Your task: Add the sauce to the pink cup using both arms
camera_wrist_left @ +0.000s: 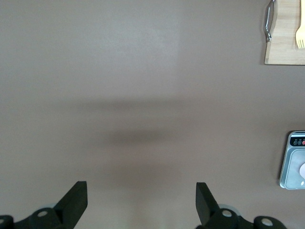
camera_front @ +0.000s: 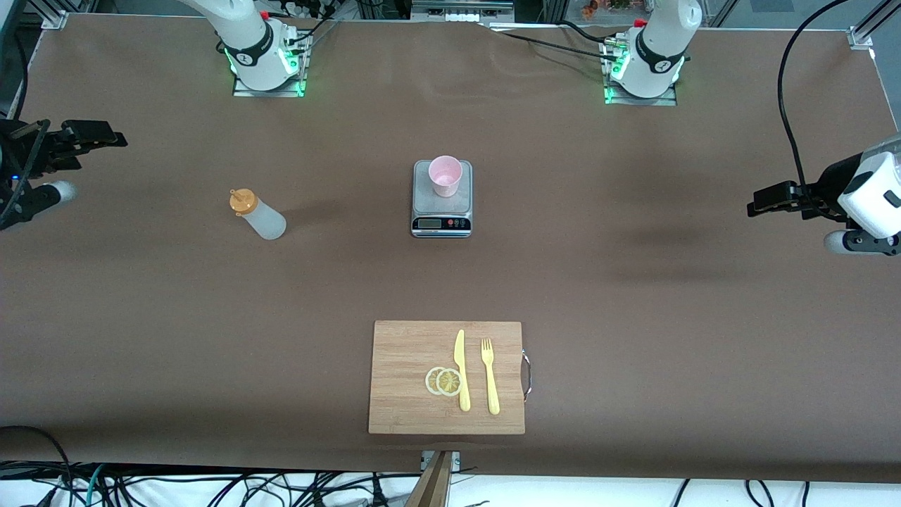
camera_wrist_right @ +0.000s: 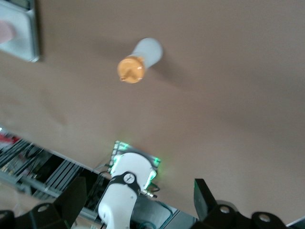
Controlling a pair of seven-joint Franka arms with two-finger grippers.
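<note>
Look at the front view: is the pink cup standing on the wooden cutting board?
No, the pink cup stands on the scale, farther from the front camera than the cutting board.

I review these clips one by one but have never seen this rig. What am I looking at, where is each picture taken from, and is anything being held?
Two white robot arms are bolted along one edge of a brown table. The wide picture comes from a high camera facing them; the other two come from cameras on each arm's wrist.

The left end effector hangs open over bare table at its own end. The right end effector hangs open at its end, looking down on the sauce bottle. Neither holds anything.

On the table: the pink cup stands on a kitchen scale mid-table, with the sauce bottle upright toward the right arm's end. Nearer the front camera lies a wooden cutting board carrying a yellow knife, a yellow fork and two lemon slices.
</note>
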